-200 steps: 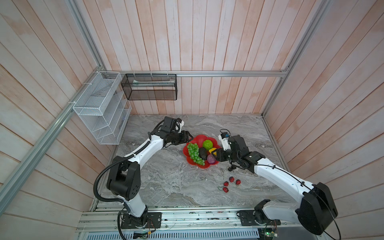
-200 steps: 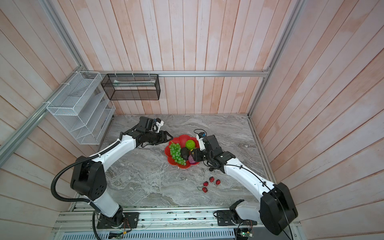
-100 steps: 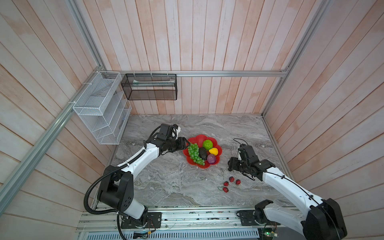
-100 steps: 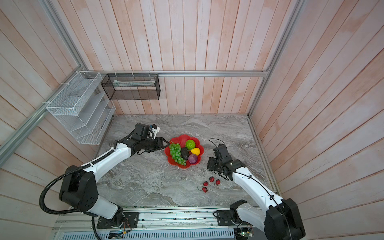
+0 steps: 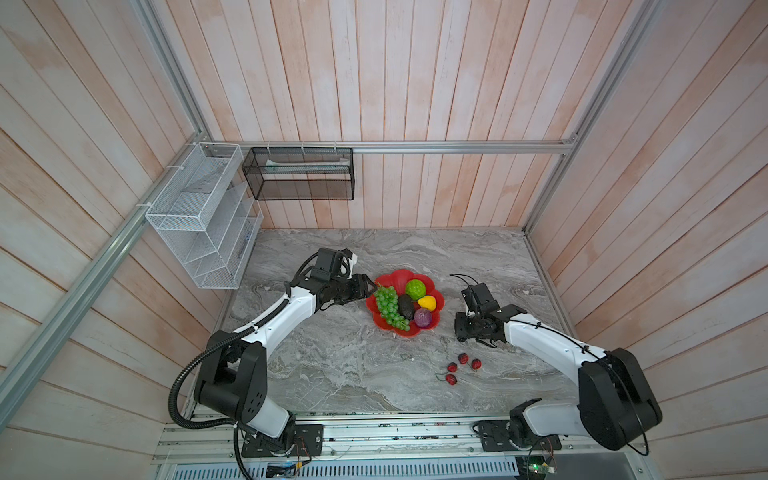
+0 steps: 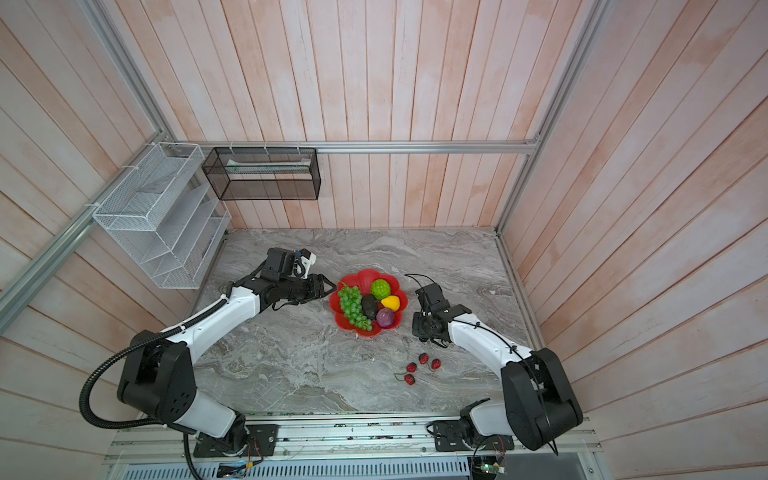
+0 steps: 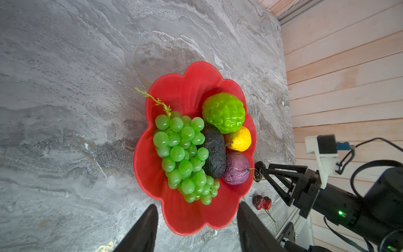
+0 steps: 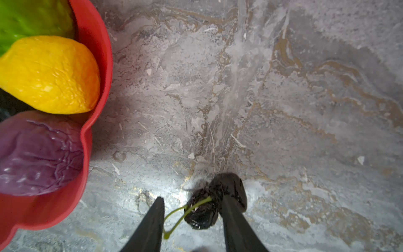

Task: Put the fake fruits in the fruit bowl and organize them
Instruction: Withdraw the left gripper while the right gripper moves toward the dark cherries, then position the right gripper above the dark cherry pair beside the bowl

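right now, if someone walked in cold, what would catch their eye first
The glossy red flower-shaped fruit bowl in the middle of the grey marble table stands out most, with a green grape bunch and a bumpy lime-green ball among its fruits. Next come the small red berries lying loose on the table nearer the front. The right claw is down low beside the bowl, with tiny black berries at its fingertips.
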Motion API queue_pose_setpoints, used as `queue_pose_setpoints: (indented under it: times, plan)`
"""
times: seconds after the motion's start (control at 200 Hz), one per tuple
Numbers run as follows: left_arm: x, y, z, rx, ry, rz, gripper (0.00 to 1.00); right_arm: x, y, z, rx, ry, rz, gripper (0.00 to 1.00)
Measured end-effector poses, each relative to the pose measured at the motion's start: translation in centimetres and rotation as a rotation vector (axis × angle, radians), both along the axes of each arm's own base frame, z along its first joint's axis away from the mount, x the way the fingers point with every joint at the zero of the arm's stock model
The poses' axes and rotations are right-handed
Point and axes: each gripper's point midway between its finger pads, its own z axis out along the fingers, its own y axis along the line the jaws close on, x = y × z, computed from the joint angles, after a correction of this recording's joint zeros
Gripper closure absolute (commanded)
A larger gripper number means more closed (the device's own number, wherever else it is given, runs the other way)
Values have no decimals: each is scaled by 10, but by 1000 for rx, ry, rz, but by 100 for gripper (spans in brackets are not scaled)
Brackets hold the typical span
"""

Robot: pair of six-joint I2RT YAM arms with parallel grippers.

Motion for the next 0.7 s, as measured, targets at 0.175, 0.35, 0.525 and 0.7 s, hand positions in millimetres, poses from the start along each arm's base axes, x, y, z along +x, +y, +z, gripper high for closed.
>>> queue_pose_setpoints:
  times: [0.175, 0.35, 0.525, 0.7]
  plan:
    - [0, 1, 0, -3, 2, 3, 39, 0, 6, -5, -14, 5, 38, 57]
    - [0, 1, 0, -5, 5, 5, 39, -3, 15, -4, -12, -2, 69, 54]
    - [0, 1, 0, -8, 9, 10, 39, -3, 20, -3, -8, -11, 85, 54]
    - [0, 1, 0, -9, 11, 12, 39, -3, 22, -9, -19, 0, 89, 59]
